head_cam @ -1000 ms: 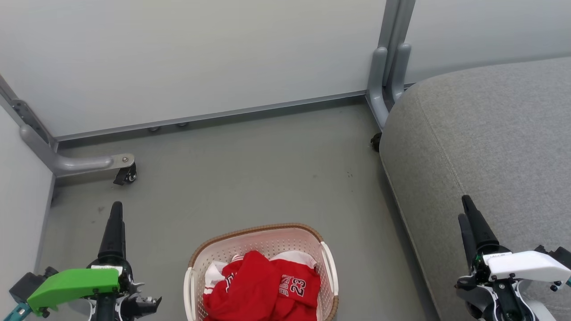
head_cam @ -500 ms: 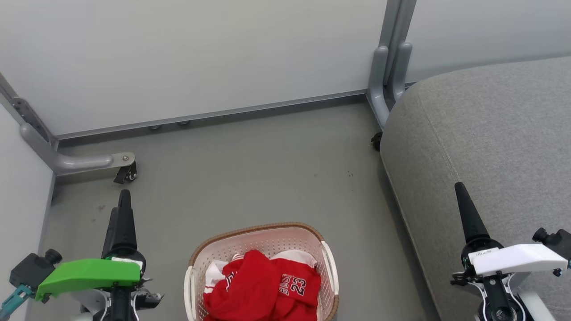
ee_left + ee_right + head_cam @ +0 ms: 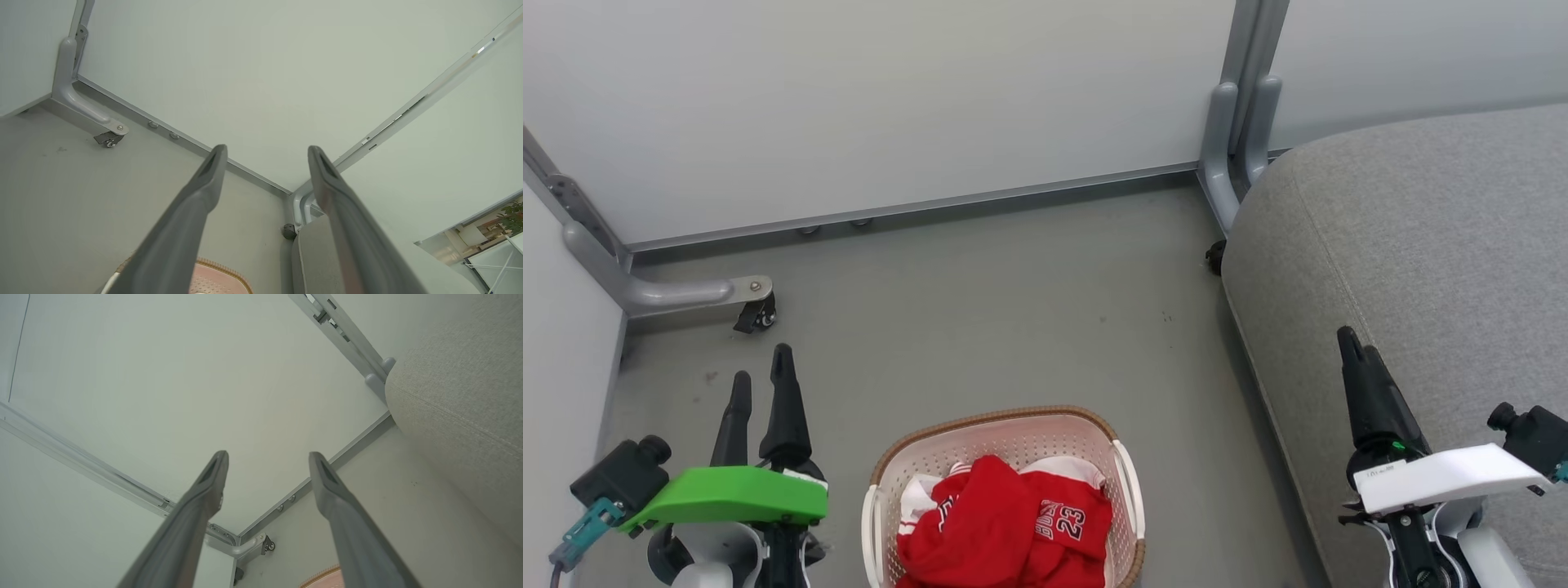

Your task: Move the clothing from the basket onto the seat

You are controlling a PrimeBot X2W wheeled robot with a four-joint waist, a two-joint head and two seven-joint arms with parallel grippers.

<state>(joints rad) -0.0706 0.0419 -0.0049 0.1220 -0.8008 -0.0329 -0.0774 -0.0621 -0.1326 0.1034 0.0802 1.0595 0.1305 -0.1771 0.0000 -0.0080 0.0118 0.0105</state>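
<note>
**Both arms creep forward, nothing picked up yet**

Over the last second the left gripper (image 3: 761, 367) has slid farther out over the grey floor (image 3: 980, 310). Its two dark fingers, which looked pressed together, now stand plainly apart with nothing between them, and the left wrist view shows the same gap.

Just to its right sits the basket (image 3: 996, 415). The clothing (image 3: 1005, 531) is heaped inside it, red with white trim, the 23 facing up. The heap lies nearer than the left gripper's fingertips and off to their right, untouched.

Farther right, the right gripper (image 3: 1357, 347) has also pushed forward and hangs over the near edge of the seat (image 3: 1421, 245). Its fingers look close together from the head view, but its own wrist view shows them parted and empty.

I judge this to be the opening reach. Both garments are in the basket, and an arm must draw back and dip into it before anything goes onto the seat.
</note>
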